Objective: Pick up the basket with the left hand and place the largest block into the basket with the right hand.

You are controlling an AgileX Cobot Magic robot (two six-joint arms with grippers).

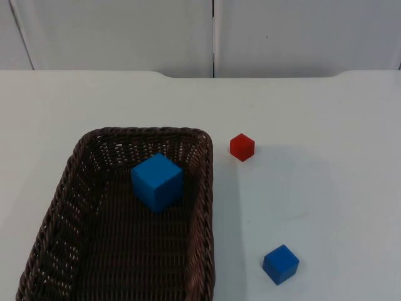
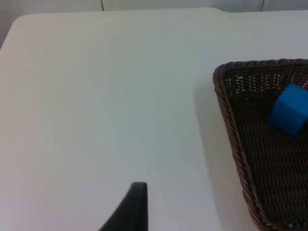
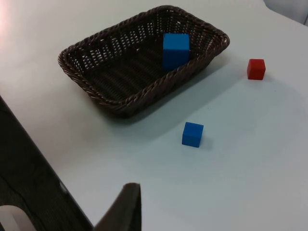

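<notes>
Dark wicker basket (image 1: 203, 207) rests on white counter (image 1: 326, 113), not held by either pincer. Big blue block (image 1: 157, 182) sits inside basket, near far end wall. Small red block (image 1: 242, 147) on counter just beside basket's far right corner. Small blue block (image 1: 280, 264) on counter right of basket, well apart from red. Left pincer above bare counter left of basket; right pincer above counter near small blue block; spread of either: cannot tell.

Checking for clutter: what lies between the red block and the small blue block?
Nothing: bare white table separates the red block and the small blue block, seen in the top and right wrist views.
</notes>
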